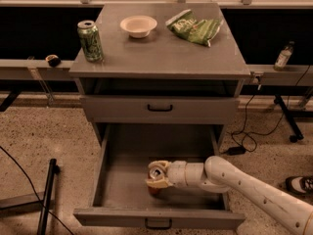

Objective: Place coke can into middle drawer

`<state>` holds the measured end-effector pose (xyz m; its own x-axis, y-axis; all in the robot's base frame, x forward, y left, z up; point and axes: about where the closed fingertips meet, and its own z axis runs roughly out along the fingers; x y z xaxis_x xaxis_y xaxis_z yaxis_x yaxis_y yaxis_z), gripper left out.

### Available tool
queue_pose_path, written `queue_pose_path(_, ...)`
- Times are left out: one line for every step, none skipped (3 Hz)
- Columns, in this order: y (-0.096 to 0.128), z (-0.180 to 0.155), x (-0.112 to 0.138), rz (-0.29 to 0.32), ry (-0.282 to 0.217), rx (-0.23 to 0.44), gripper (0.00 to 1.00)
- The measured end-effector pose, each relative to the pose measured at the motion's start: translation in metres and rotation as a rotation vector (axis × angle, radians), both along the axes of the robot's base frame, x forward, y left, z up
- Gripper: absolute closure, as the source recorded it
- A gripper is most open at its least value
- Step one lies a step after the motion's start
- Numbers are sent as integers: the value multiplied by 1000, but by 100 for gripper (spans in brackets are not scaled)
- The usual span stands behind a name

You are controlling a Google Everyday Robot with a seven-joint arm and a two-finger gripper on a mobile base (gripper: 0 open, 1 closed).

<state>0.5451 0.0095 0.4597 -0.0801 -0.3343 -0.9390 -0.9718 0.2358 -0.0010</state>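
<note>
The coke can [154, 187], red with a silver top, stands upright low inside the open middle drawer [117, 180], near its front middle. My gripper [156, 175] reaches in from the right on a white arm and is opening at the can's upper part. The drawer is the grey cabinet's middle one, pulled far out, with a small dark handle on its front panel [157, 223].
On the cabinet top stand a green soda can [90, 41], a white bowl [139, 26] and a green chip bag [194, 27]. The black-handled drawer [160, 108] above is closed. A bottle [283, 56] stands at the right. A black stand leg [46, 195] lies at the left.
</note>
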Motion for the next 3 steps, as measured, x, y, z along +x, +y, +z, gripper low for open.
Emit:
queue_pose_path(-4,-14,-1,-11,0,32,50)
queue_pose_path(-3,-15,-2,-11,1,34,26)
queue_pose_path(-7,-7,-2,-9,-3,47,3)
